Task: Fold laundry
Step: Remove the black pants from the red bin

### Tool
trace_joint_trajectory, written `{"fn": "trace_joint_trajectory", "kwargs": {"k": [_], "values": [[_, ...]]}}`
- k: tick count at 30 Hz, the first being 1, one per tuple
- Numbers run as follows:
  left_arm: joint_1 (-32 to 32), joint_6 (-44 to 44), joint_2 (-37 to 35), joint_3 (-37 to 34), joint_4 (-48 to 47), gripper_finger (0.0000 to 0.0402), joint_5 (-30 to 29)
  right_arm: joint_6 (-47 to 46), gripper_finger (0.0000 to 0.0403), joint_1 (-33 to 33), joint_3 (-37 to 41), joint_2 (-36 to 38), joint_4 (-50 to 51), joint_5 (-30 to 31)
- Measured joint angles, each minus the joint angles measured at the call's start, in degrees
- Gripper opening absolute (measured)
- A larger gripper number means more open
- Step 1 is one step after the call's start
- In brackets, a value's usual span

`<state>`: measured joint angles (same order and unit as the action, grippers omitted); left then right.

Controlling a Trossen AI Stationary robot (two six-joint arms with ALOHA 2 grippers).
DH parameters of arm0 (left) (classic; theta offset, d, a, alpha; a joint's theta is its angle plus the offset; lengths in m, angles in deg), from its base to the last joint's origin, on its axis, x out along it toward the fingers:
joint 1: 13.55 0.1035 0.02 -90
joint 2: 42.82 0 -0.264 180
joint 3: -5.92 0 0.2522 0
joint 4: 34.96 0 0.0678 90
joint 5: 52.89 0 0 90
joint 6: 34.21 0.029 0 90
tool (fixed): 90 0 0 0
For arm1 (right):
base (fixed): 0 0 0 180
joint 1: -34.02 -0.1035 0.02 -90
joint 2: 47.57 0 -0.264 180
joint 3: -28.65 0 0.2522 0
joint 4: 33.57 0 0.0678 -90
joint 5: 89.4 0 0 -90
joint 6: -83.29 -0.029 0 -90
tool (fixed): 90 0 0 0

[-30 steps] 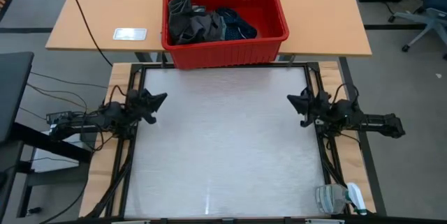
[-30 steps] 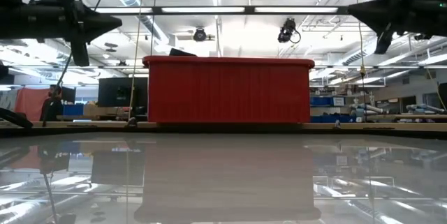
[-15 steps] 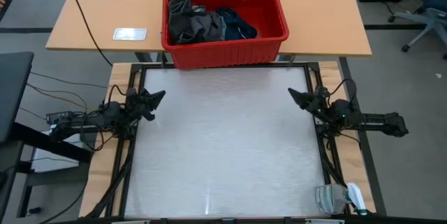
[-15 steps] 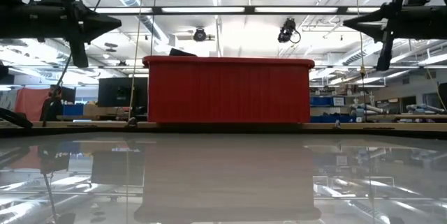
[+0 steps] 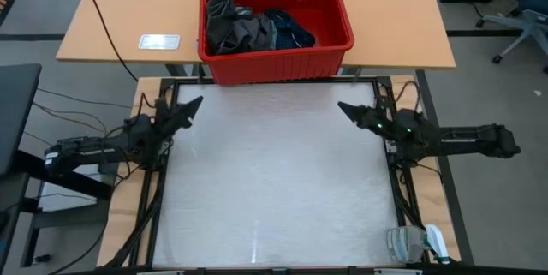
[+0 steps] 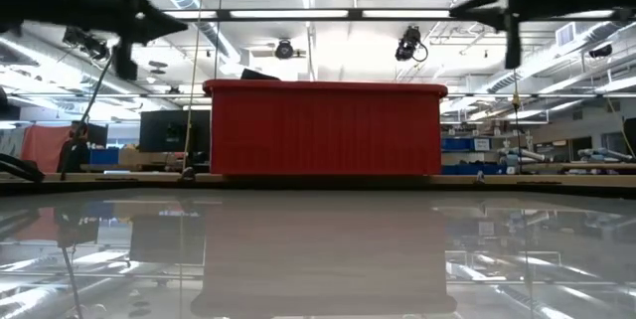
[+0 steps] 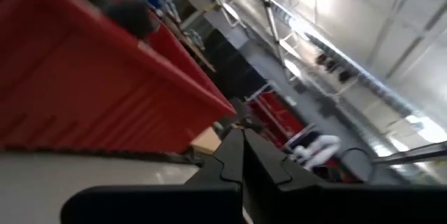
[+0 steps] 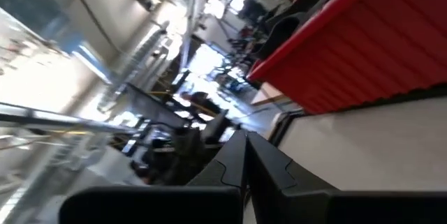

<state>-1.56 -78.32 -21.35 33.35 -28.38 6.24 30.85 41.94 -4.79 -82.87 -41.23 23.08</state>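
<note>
High view: pale worktop (image 5: 274, 181) bare across the middle, both arms at its side edges. Red basket (image 5: 276, 25) on the wooden table (image 5: 128, 18) beyond the far edge, ahead of both grippers and well apart from each. Laundry (image 5: 253, 28) heaped inside the basket: grey pieces toward the left gripper's side, navy piece toward the right gripper's side; not touched by either arm. Left gripper (image 5: 192, 104) raised over the worktop's left edge, tip angled at the basket's near left corner, jaws pressed together, holding nothing. Right gripper (image 5: 344, 108) raised over the right edge, tip angled at the basket's near right corner, jaws narrow to closed, empty. Small white card (image 5: 159, 41) on the wooden table, beyond the left gripper, beside the basket. Spray bottle (image 5: 415, 244) at the near right corner, behind the right gripper. Low view: basket wall (image 6: 325, 128) straight ahead, arms blurred overhead.
</note>
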Motion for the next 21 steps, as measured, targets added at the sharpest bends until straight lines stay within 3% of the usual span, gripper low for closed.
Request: {"fn": "trace_joint_trajectory", "kwargs": {"k": [4,10,16,21], "values": [[2.7,6.6,11.3,9.0,0.0,0.0007,5.3,3.4,0.0018,3.7,-4.8,-6.9,0.1,-2.2],[2.9,16.6,26.2,22.5,-0.6,0.0007,18.0,7.5,0.0036,9.9,-10.1,-12.6,0.1,-15.5],[9.5,18.4,38.6,38.9,-18.8,0.0022,19.1,9.6,0.009,14.9,-12.4,-15.3,0.4,-24.3],[18.1,23.6,48.5,52.3,-29.4,0.0093,24.5,9.1,0.0149,16.4,-12.5,-16.8,0.9,-30.8]]}}
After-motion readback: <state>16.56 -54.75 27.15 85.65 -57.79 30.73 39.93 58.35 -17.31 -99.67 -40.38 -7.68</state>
